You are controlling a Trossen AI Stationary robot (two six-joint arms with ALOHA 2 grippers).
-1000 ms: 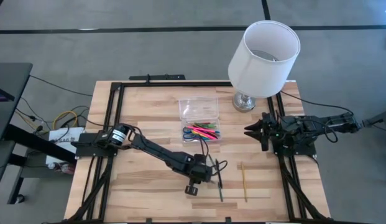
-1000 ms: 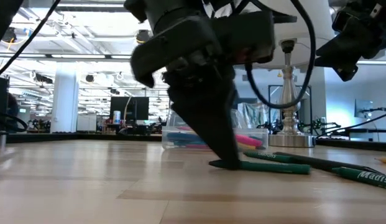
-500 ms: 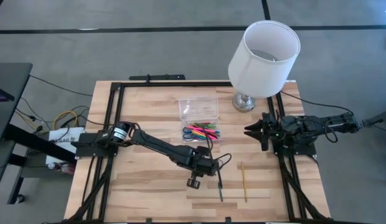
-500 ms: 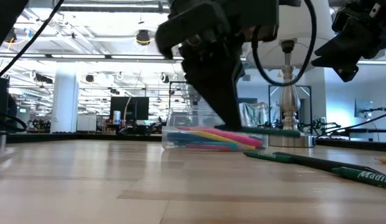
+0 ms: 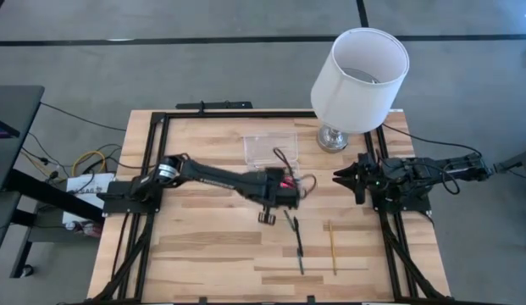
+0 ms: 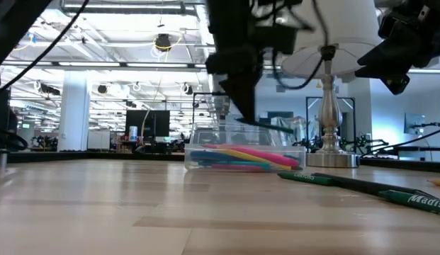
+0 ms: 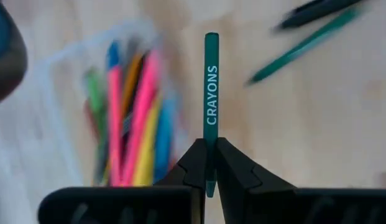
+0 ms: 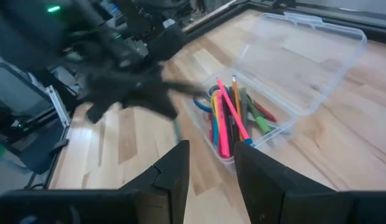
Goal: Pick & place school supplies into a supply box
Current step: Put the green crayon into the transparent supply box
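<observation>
My left gripper (image 5: 285,193) hangs over the near end of the clear supply box (image 5: 271,149) and is shut on a green crayon (image 7: 210,99) marked "CRAYONS". The box's lid lies open toward the far edge. Its tray (image 7: 127,130) holds several pens in pink, yellow, blue and green (image 6: 237,156). A dark green pen (image 5: 294,241) and a yellow pencil (image 5: 333,247) lie flat on the table nearer the front. My right gripper (image 5: 340,178) waits open at the table's right side, clear of everything. My left gripper pinches the green crayon near one end (image 7: 209,163) between its two fingers. A short stub (image 7: 209,190) shows behind the fingertips, and the long rest sticks out ahead of them. The crayon is lifted clear, above the box in the low view (image 6: 266,125).
A white lampshade (image 5: 360,68) on a chrome base (image 5: 333,138) stands at the far right, just beyond the box. Black rails (image 5: 152,161) frame the table. More green pens (image 6: 347,183) lie on the wood to the right of the box.
My left gripper has lifted the green crayon off the table from beside the other pens. It has carried the crayon up and toward the far edge, and now hangs over the supply box. It has stayed shut on the crayon throughout.
</observation>
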